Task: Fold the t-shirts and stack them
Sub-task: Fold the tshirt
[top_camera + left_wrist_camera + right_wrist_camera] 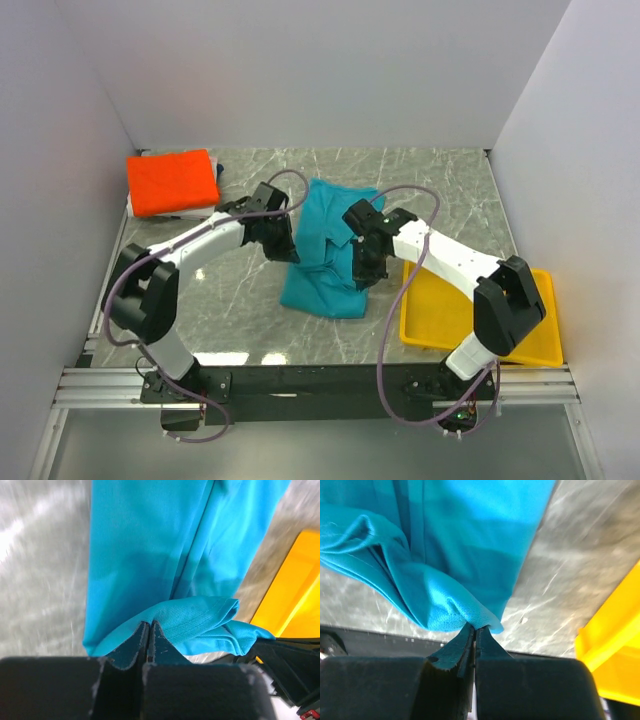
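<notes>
Teal t-shirt point(322, 258): rumpled, partly folded lengthwise, mid-table between the two arms.
Orange-red t-shirt point(172, 182): folded flat in the far-left corner.
Left gripper point(149, 628): clamped on a teal edge.
Right gripper point(475, 630): pinching the opposite teal edge.
Yellow tray point(430, 330): near right, partly under the right arm.

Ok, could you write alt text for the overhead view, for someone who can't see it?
A teal t-shirt mid-table is pinched by the left gripper and right gripper, both shut on it. A folded orange t-shirt lies back left; a yellow tray, front right.
</notes>
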You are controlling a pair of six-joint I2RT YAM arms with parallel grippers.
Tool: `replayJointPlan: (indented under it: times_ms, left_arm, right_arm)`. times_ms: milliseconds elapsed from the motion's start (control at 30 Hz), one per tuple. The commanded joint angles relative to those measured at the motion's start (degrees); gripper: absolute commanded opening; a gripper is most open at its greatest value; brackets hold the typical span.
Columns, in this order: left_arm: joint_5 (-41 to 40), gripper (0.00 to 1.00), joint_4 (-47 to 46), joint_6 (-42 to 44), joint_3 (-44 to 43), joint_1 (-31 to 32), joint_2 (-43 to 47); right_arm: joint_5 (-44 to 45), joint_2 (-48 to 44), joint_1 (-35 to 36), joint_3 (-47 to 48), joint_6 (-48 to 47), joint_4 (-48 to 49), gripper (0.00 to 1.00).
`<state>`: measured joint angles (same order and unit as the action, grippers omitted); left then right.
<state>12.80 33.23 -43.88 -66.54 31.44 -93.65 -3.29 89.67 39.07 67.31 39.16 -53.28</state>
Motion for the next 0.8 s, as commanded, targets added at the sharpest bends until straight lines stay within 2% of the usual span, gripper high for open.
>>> replayJointPlan:
  times_ms: [0,433,700,767]
  left_arm:
    - [1.6,0.00,-2.5,3.4,-5.5,-1.7,-2.8]
    - [7.2,0.00,-2.5,5.6,-20.5,-7.6,-18.0]
    - [9.7,0.00,-2.6,4.5,-22.5,-9.2,-22.0]
    - [9.6,0.08,-2.4,4.3,-23.0,-9.3,-22.5]
  right_arm:
    - [2.5,2.1,-3.0,4.8,-4.3,-1.6,0.00]
    - [2.3,16.5,-11.4,18.3,-12.2,-3.3,0.00]
    - [2.1,22.4,-14.4,24.1,-14.6,-4.7,0.00]
    - [1.6,23.4,-15.1,24.5,-14.8,-4.8,0.00]
